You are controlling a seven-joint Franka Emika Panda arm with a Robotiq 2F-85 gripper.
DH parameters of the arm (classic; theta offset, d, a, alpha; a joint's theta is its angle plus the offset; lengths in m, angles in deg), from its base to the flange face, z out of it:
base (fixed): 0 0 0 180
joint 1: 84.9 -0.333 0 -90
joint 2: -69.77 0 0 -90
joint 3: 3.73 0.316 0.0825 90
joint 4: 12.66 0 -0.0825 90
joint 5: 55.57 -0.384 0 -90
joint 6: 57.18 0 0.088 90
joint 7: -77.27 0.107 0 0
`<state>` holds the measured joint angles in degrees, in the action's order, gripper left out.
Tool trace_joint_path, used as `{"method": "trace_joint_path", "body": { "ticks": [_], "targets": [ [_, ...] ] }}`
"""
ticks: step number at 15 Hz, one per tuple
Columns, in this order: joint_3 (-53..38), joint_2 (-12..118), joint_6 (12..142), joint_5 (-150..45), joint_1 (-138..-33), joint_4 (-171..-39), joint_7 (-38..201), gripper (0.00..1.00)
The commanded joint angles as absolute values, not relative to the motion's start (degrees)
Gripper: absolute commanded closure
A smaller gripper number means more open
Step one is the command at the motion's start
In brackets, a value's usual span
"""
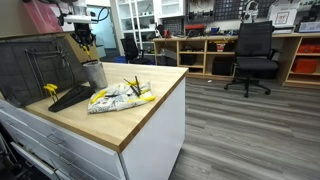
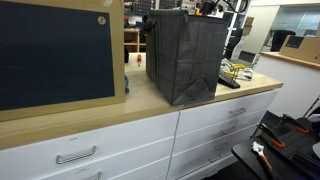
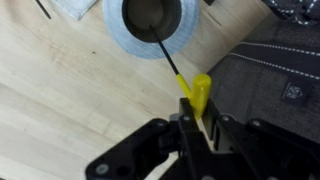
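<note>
A: Yellow-handled tool (image 3: 197, 92), where?
B: Wrist view: jaws clamped on its handle, black shaft pointing into cup (image 3: 150, 25).
A: Exterior?
B: Cup stands on desk (image 1: 150, 100) beside grey bin (image 2: 185, 55); in an exterior view the bin hides both.

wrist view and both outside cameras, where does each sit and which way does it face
Wrist view: looks down at the light wooden countertop; the gripper clamps a yellow-handled, black-shafted tool, tip at a round metal cup.
Exterior view: off the counter's corner, faces a black office chair; the arm shows.
Exterior view: before the white drawers, faces a dark grey fabric box; arm barely shows.
All share the box.
</note>
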<state>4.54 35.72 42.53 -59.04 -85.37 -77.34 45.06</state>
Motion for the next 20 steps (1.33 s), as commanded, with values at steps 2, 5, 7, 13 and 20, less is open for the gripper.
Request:
{"method": "trace_joint_path", "body": {
  "ticks": [2, 5, 7, 13, 20],
  "targets": [
    [5.87, 45.89, 50.17, -66.05, -82.04, -93.79, 43.92, 0.96],
    [4.85, 49.73, 53.98, -69.68, -80.49, -101.27, 44.01, 0.96],
    [3.76, 51.83, 57.80, -71.25, -79.47, -106.78, 44.61, 0.96],
    [0.90, 56.10, 71.02, -73.74, -77.75, -120.44, 45.50, 0.96],
    [-0.15, 60.11, 71.72, -70.08, -79.30, -123.28, 47.78, 0.42]
  ]
}}
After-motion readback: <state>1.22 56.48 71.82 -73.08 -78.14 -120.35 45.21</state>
